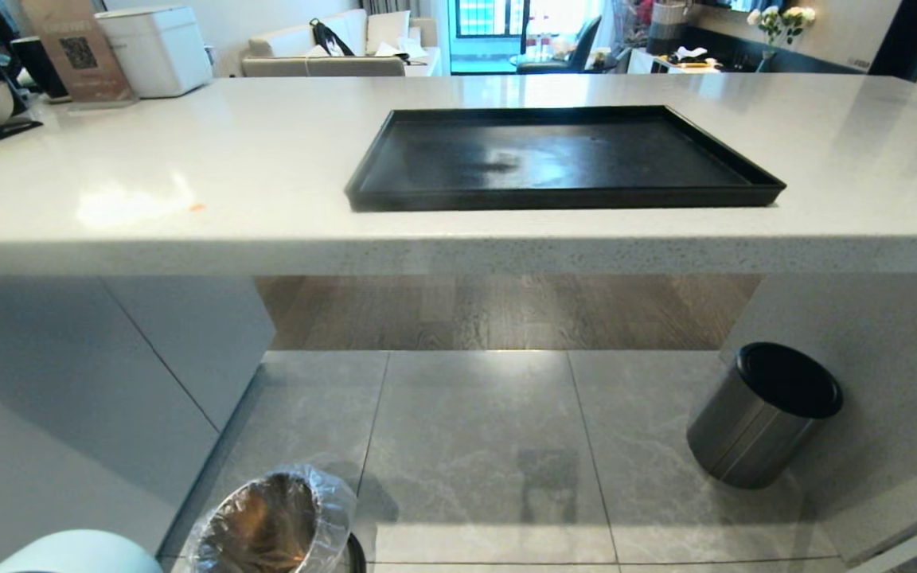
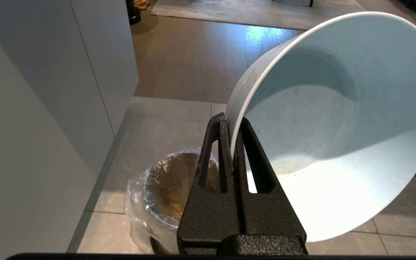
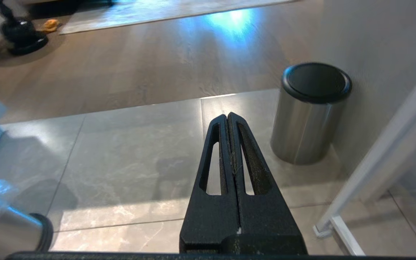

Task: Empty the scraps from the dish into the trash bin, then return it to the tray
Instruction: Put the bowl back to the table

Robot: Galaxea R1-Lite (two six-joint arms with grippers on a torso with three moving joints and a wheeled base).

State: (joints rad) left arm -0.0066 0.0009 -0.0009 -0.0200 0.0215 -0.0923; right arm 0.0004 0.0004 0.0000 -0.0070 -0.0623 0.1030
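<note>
Two left fingers (image 2: 226, 144) pinch the tilted dish (image 2: 338, 137) rim.

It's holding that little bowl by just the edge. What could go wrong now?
The left gripper pinches only the thin rim of the dish, so the tilted dish might slip and drop toward the trash bin or the tiles. Lifting it back to the tray, it could knock the counter edge.

Dish (image 2: 338, 144) above trash bin (image 2: 164, 187)
</note>
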